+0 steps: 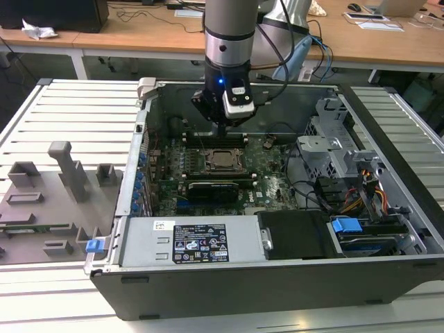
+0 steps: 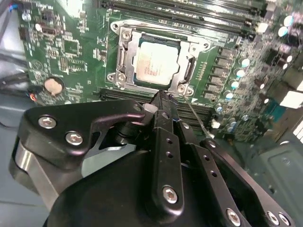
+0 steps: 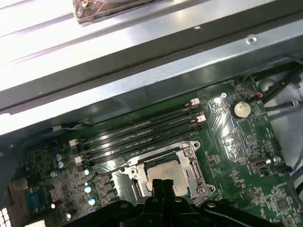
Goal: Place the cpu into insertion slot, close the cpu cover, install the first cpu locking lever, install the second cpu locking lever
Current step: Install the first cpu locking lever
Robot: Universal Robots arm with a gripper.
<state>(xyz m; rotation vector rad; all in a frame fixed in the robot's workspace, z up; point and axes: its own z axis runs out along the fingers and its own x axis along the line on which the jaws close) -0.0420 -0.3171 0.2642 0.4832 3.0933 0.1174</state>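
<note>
The cpu [image 2: 154,64] lies flat in the insertion slot [image 2: 136,75] on the green motherboard, silvery top up. The cpu cover [image 2: 124,53], a metal frame, lies down around the chip's edges. My gripper [image 2: 163,98] hangs just above the board beside the socket's edge, fingertips pressed together with nothing visible between them. A thin metal lever rod [image 2: 196,120] runs off from the socket corner close to the fingertips. In the first wrist view the cpu [image 3: 165,172] sits just past my gripper [image 3: 163,185]. In the exterior view my gripper [image 1: 223,128] hovers just behind the cpu [image 1: 223,159].
Long black memory slots [image 3: 142,130] run beside the socket. A black card [image 1: 218,189] sits in front of it. The case wall [image 1: 142,149], power supply [image 1: 198,243], drive cage [image 1: 333,149] and cables [image 1: 368,198] enclose the board. A grey fixture [image 1: 62,184] lies outside.
</note>
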